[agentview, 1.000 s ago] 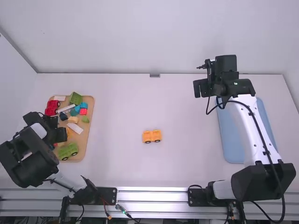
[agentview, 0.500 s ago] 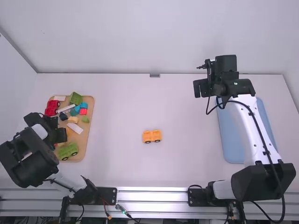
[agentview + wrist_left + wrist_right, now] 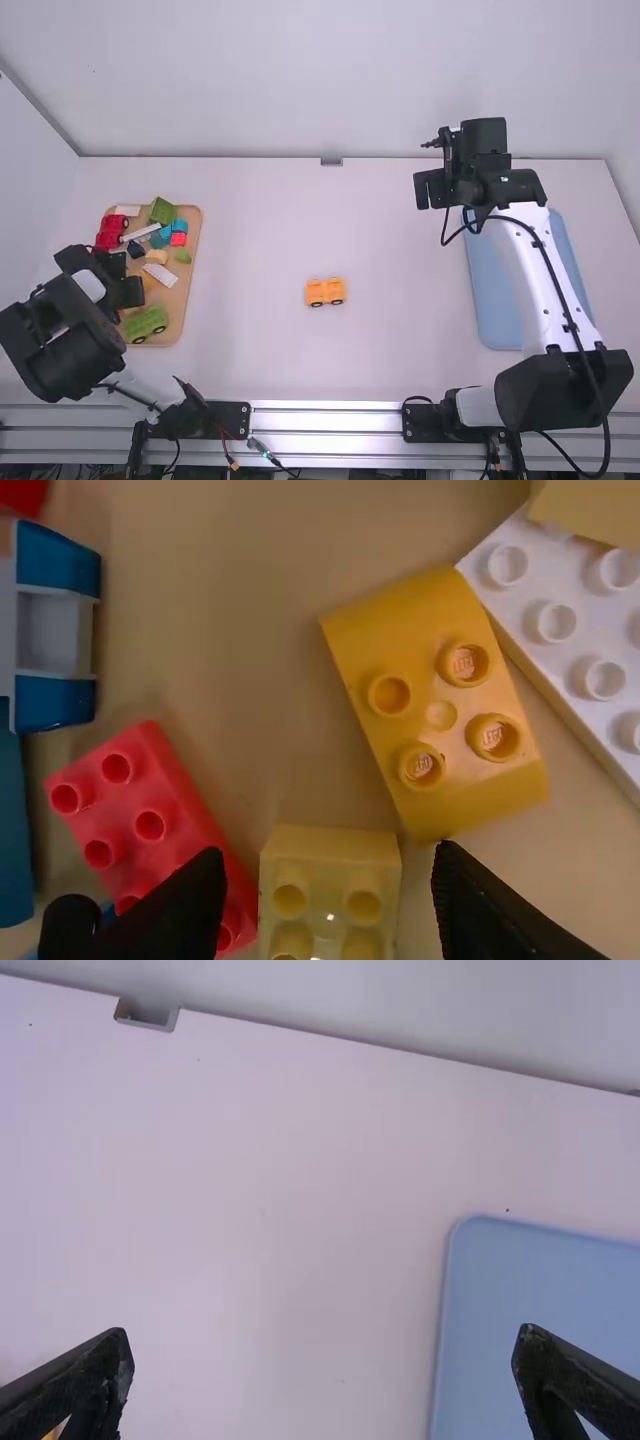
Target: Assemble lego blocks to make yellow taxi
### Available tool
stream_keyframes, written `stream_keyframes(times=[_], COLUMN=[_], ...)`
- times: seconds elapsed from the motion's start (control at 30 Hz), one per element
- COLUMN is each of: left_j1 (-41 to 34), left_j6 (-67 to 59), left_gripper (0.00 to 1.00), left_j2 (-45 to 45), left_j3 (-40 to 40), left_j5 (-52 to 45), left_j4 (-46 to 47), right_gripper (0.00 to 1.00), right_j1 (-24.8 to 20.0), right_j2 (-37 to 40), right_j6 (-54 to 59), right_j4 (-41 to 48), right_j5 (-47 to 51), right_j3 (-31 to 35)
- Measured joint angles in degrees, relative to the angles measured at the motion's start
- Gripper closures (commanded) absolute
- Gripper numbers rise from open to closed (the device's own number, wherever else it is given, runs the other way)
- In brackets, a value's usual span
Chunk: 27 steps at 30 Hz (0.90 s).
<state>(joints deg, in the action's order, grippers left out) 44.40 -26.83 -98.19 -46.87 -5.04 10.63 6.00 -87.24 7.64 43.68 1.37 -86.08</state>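
Holding left pincer [image 3: 130, 291] spread over the wooden board [image 3: 179, 308], astride a small yellow block [image 3: 328, 910], and right pincer [image 3: 428, 190] spread near the blue tray [image 3: 492, 318]. Having the yellow toy car [image 3: 325, 291] on the surface [image 3: 400, 350], well apart from both.

Left gripper's [image 3: 130, 291] fingers [image 3: 165, 915] were spread, a pale yellow studded block [image 3: 330, 850] lying in the gap with space either side. Orange-yellow curved block [image 3: 400, 640], four studs showing, sat just off one corner of it at a slant; past that was a white studded plate [image 3: 545, 585], its edge close against the curved block, with a plain tan piece [image 3: 595, 510] overlapping it. Red studded block [image 3: 165, 790] was partly hidden by one finger, near a blue-and-white piece [image 3: 60, 560] and a teal piece [image 3: 12, 830], all over the tan tray [image 3: 215, 640].
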Motion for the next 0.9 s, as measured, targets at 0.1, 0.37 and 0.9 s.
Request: stream_keyframes(times=[0.1, 0.37, 0.9], left_j1=[0.0, 0.0, 0.0], left_j6=[0.0, -1.9, -1.2], left_gripper=[0.48, 0.48, 0.40], left_j2=[-0.1, -0.2, -1.4], left_j3=[0.0, 0.0, 0.0], left_j5=[0.2, 0.4, -3.7], left_j4=[-0.2, -0.5, 0.5], right_gripper=[0.01, 0.01, 0.01], right_j1=[0.0, 0.0, 0.0], right_j2=[0.0, 0.0, 0.0], right_j6=[0.0, 0.1, 0.0], right_j4=[0.0, 0.0, -0.2], right_j5=[-0.1, -0.1, 0.0], right_j3=[0.0, 0.0, 0.0])
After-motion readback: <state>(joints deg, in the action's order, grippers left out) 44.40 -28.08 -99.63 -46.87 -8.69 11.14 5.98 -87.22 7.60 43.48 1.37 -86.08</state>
